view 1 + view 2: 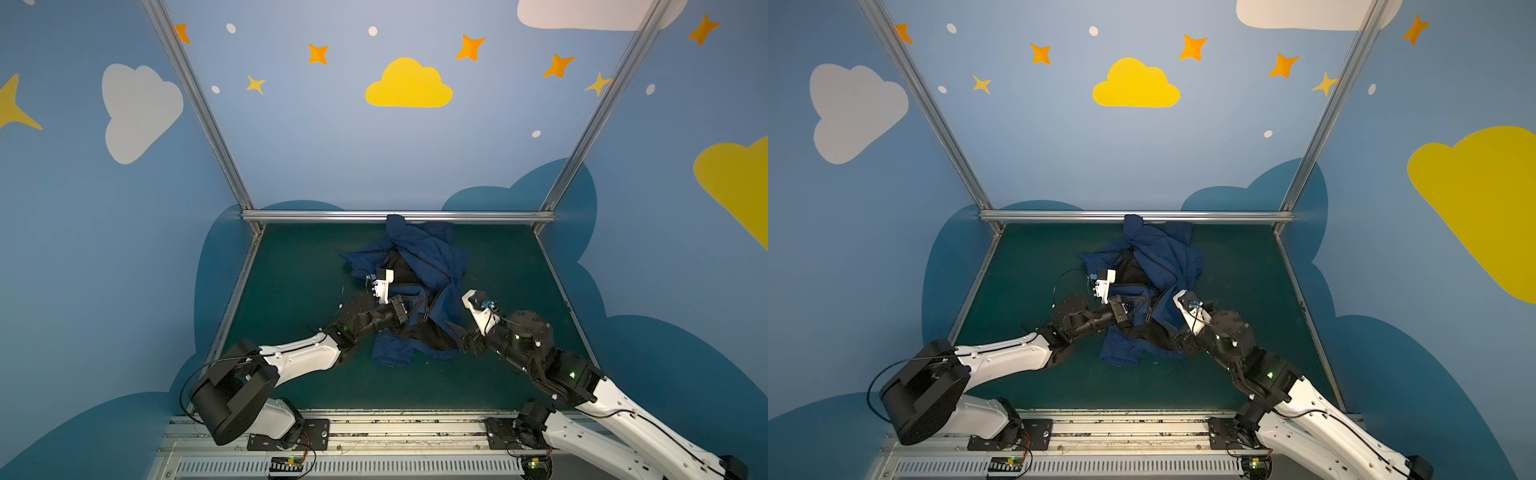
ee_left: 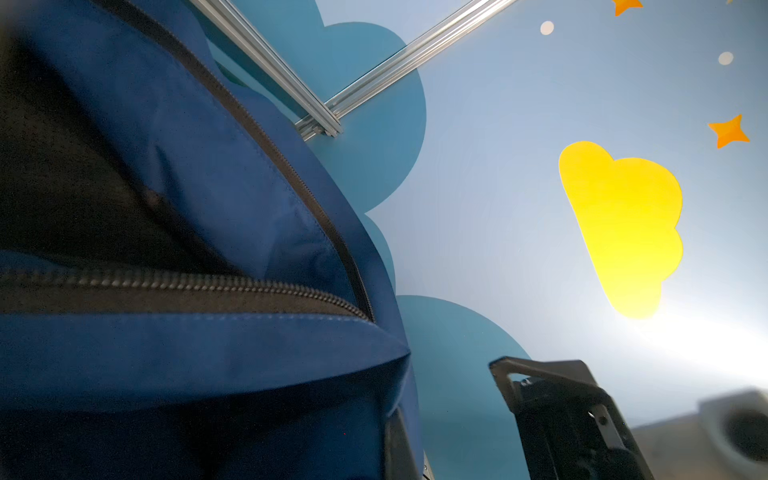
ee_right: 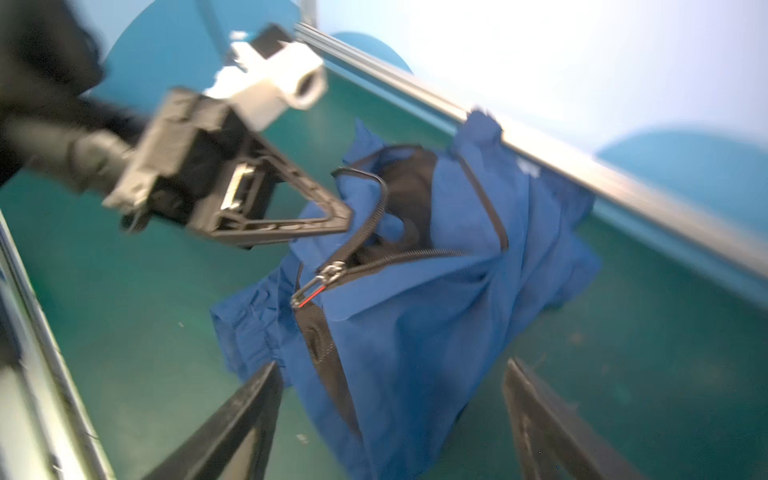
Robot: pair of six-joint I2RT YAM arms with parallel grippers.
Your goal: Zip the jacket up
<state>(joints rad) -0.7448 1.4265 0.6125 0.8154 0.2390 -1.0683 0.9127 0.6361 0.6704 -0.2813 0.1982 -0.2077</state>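
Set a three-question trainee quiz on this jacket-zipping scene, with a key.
1. True or false: the right gripper is open and holds nothing.
2. The dark zipper of the navy blue fabric jacket is: A) closed to the collar; B) open above its slider, black lining showing; C) torn off.
3. Fill in: the jacket's far end lies against the silver metal ___.
Key: 1 true; 2 B; 3 rail.

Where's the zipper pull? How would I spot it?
On the green table lies a crumpled navy jacket. In the right wrist view, its two dark zipper rows meet at the zipper pull: the only shiny metal piece, marked with a thin red line.
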